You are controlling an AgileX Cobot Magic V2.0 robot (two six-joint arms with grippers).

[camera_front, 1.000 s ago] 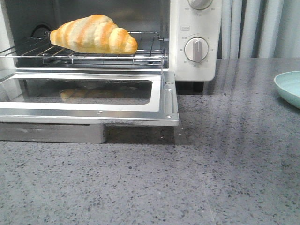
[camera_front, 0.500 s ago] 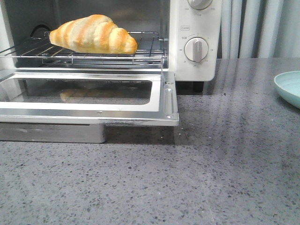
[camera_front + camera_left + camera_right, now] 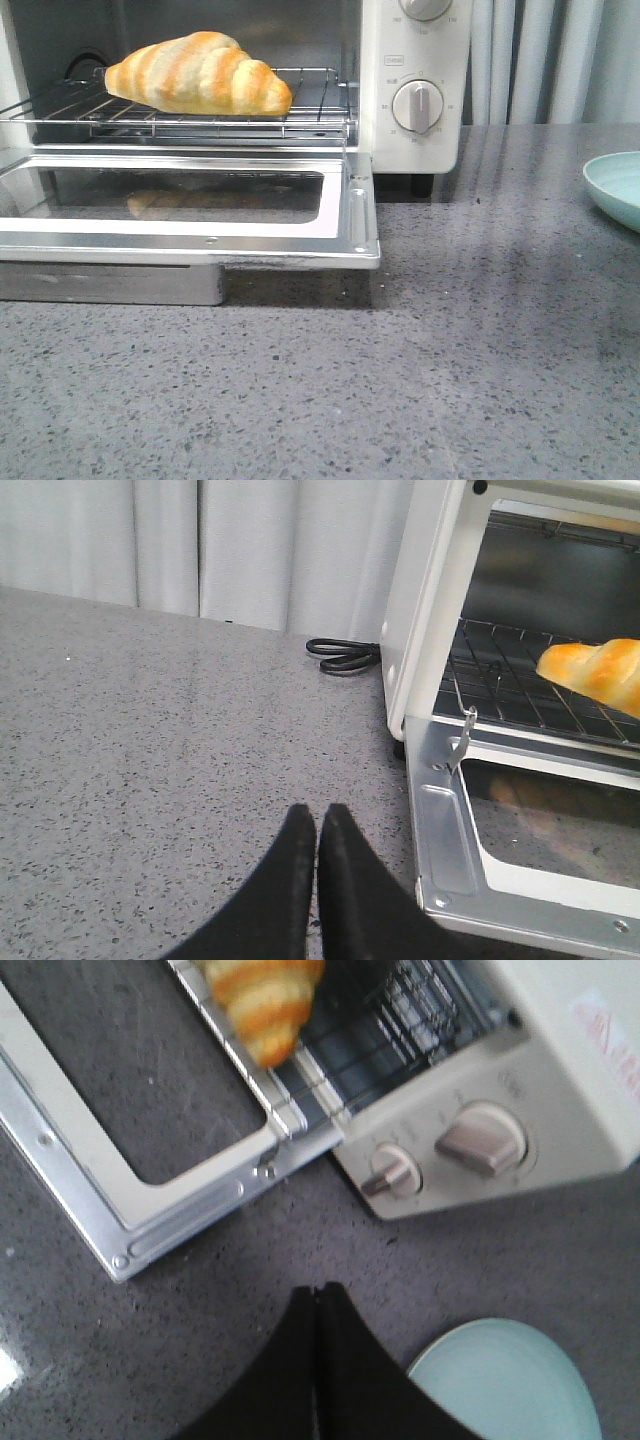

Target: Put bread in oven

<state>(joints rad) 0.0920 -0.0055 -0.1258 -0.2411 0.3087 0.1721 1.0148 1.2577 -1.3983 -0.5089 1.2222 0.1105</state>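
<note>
nothing much has moved since the earlier frames, the bread (image 3: pixel 199 72) sits in the same spot on the wire rack (image 3: pixel 320 105) and neither arm shows in the front view.

so the bread is in the oven (image 3: pixel 415 90), lying toward the left of the rack with its right tip pointing at the front edge. door (image 3: pixel 355 215) is folded flat down toward the near side. left gripper (image 3: pixel 317 825) has its jaws pressed together with nothing in them, parked over the tabletop (image 3: pixel 480 380) left of the oven. right gripper (image 3: pixel 316 1305) is the same, jaws closed and empty, up above the dial side near the plate (image 3: pixel 505 1380).

what could go sideways imo: if the door needs shutting, an arm swinging in low could clip the open door or jolt the rack, and the loaf looks close enough to the front edge to roll out. right arm could also bump the plate.

surface is grey speckled stone, a bit glossy. pale curtains (image 3: pixel 150 540) behind, black power cord (image 3: pixel 345 657) coiled at the oven's far left corner.
</note>
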